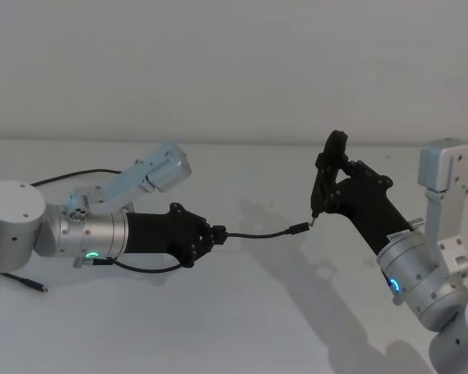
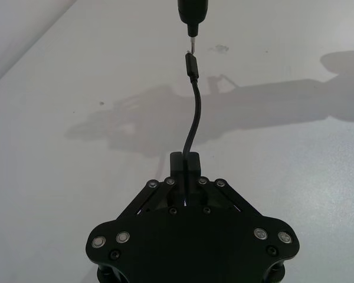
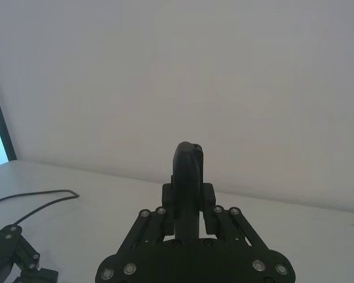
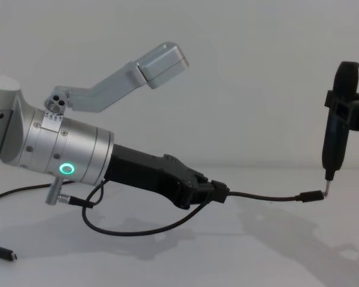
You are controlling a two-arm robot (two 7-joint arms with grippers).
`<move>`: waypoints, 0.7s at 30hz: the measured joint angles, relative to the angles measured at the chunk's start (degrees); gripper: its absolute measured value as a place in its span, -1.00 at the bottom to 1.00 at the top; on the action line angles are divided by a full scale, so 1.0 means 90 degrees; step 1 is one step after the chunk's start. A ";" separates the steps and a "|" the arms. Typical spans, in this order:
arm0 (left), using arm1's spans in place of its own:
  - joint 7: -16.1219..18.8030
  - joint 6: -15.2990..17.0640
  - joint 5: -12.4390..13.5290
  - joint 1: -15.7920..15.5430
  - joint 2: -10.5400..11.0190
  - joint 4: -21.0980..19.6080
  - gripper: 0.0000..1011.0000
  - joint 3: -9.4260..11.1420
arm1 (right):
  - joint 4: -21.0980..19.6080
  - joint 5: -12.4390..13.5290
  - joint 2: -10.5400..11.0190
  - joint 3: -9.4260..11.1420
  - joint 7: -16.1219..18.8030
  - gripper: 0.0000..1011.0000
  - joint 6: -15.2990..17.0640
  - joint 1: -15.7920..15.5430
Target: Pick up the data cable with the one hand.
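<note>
My left gripper point(image 1: 217, 234) is shut on the data cable point(image 1: 257, 234), a thin black cable that juts from its fingertips point(image 2: 192, 160) and hangs just above the white table. Its small black plug point(image 1: 299, 228) with a silver tip ends right at the metal tip of a slim black pen-shaped tool point(image 1: 327, 167). My right gripper point(image 1: 333, 187) is shut on that tool and holds it nearly upright, tip down. The chest view shows the data cable point(image 4: 263, 196) running level from the left gripper point(image 4: 218, 191) to the plug point(image 4: 311, 196) under the tool point(image 4: 338, 119).
A short black wire point(image 4: 137, 230) loops from a silver round connector on the left wrist to the gripper body. More black cable point(image 1: 78, 175) lies on the table behind the left arm, and a loose plug end point(image 4: 3, 254) lies at the near left. The white table point(image 1: 257, 327) spreads between the arms.
</note>
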 joint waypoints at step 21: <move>0.0000 0.0000 0.0000 0.0000 0.0000 0.0000 -0.93 0.0000 | 0.0037 0.0030 -0.0048 0.0045 0.0064 -0.46 0.0055 -0.0005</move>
